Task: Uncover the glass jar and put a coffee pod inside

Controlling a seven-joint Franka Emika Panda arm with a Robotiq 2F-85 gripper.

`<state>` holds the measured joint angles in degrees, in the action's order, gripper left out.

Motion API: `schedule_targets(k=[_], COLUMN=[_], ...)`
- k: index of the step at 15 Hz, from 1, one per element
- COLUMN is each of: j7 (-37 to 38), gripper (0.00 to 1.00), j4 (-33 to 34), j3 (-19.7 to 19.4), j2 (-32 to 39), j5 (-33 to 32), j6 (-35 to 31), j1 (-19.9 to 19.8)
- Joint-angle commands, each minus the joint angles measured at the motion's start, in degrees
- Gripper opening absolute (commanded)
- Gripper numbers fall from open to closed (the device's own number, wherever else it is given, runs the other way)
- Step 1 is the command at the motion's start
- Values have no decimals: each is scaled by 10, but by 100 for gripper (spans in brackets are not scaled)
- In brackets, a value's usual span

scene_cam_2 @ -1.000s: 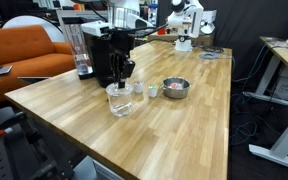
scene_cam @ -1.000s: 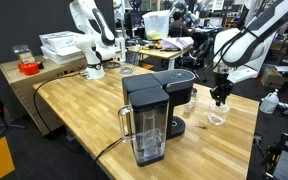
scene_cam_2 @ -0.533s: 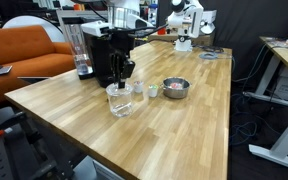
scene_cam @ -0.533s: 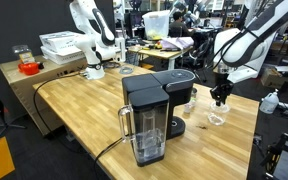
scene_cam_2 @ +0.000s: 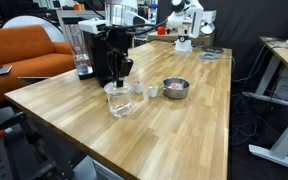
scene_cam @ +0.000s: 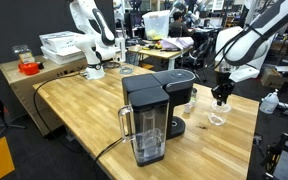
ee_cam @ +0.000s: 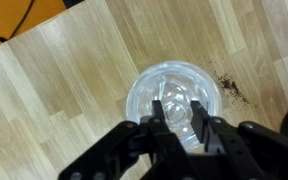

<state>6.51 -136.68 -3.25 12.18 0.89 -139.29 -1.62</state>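
Scarcely moved since the earlier frames, the gripper (ee_cam: 179, 112) hangs directly over the glass jar (scene_cam_2: 117, 102), jaws clenched on the knob of its glass lid (ee_cam: 174, 80). Whether the lid has lifted clear cannot be told. The jar stands on the wooden table (scene_cam_2: 184, 130) just beside the black coffee machine (scene_cam_2: 99, 55), and a metal bowl (scene_cam_2: 175, 88) lies near the machine, past the jar.
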Motion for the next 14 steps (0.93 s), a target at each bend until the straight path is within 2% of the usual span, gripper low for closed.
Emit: schedule_targets(k=[1, 8, 14], j7=[-5, 0, 37], gripper=[8, 8, 8], j4=[-24, -59, -88], j3=[3, -1, -32], j2=[-37, -104, -168], j5=[3, -2, -40], j6=[2, 0, -4], j1=[0, -3, -37])
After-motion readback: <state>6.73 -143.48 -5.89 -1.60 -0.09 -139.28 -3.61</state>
